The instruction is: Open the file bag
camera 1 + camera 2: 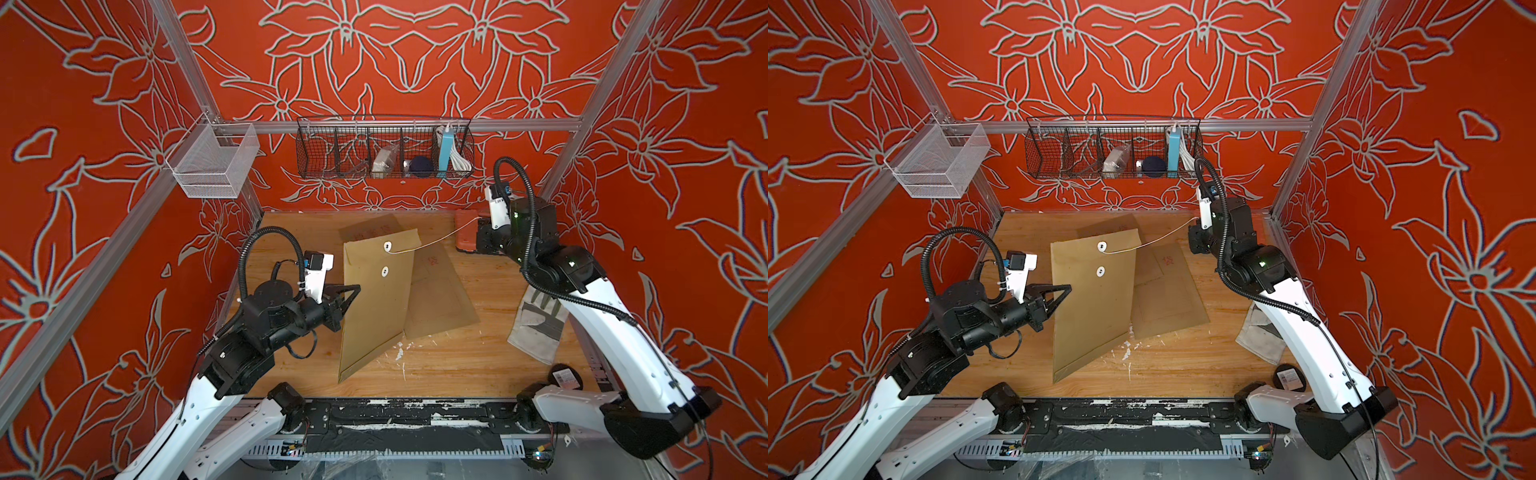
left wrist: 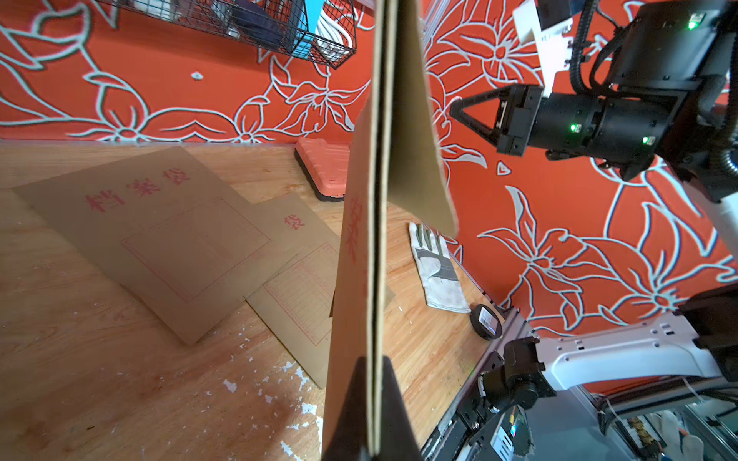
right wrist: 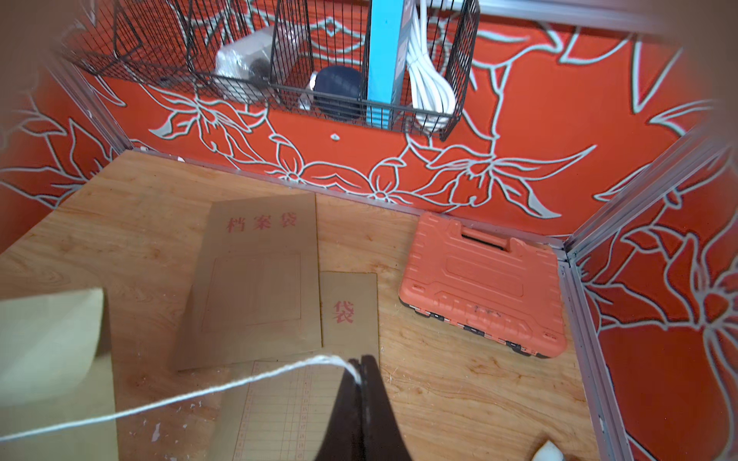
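The file bag is a brown kraft envelope, lifted off the wooden table and hanging tilted. My left gripper is shut on its side edge, the jaws clamped on the paper in the left wrist view. Two white button discs sit near its top. A white string runs in a slack curve from the upper disc to my right gripper, which is shut on the string's end at the back right. The top flap stands away from the bag's body.
Two more brown file bags lie flat on the table beneath the lifted one. An orange tool case sits at the back right, a work glove and a black disc at the right. A black wire basket and a white mesh basket hang on the frame.
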{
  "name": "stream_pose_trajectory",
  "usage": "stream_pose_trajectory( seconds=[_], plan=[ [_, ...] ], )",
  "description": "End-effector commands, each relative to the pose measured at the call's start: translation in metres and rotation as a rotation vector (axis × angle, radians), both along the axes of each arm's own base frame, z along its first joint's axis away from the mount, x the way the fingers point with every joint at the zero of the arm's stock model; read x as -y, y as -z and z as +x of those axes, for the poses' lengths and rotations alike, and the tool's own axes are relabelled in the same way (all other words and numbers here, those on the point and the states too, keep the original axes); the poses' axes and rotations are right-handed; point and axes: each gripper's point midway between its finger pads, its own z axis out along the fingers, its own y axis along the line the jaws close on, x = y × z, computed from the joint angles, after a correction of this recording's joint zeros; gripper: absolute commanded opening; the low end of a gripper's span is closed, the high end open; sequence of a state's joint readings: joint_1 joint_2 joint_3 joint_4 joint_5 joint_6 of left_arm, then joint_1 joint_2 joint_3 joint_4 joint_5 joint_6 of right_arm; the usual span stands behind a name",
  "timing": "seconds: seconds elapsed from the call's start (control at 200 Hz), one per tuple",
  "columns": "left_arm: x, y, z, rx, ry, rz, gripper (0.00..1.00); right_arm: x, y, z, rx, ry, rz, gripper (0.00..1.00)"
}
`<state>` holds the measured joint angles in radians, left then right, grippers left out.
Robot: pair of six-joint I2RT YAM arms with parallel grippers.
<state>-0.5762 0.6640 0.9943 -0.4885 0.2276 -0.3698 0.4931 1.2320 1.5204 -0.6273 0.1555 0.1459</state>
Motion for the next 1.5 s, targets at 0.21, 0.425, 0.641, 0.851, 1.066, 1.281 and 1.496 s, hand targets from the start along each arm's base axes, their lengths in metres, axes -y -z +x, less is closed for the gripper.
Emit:
stream_pose_trajectory(
  seconds=[0.21,0.425,0.641,0.851,1.066,1.281,1.496],
  plan=[
    [0.007,0.006,-0.004,-0.007,0.048,0.0,0.0,-0.018,-0.06,0.018,0.132,-0.06,0.053,0.0],
    [0.009,0.02,0.004,-0.067,0.033,0.036,0.0,-0.059,-0.071,0.038,0.156,-0.213,0.102,0.0],
    [0.016,0.016,0.0,-0.076,0.076,0.024,0.0,-0.097,-0.065,0.065,0.108,-0.333,0.119,0.0],
    [0.023,0.011,-0.006,-0.081,0.134,-0.022,0.0,-0.133,-0.029,0.084,-0.073,-0.44,0.148,0.22],
    [0.016,-0.009,-0.006,-0.113,0.219,-0.161,0.0,-0.107,0.026,0.111,-0.287,-0.244,0.177,0.77],
    [0.01,-0.034,-0.009,-0.078,0.265,-0.22,0.0,-0.073,0.053,0.114,-0.384,-0.145,0.251,0.86],
    [0.007,-0.054,-0.012,-0.03,0.298,-0.249,0.0,-0.038,0.075,0.113,-0.438,-0.093,0.384,0.87]
  ],
)
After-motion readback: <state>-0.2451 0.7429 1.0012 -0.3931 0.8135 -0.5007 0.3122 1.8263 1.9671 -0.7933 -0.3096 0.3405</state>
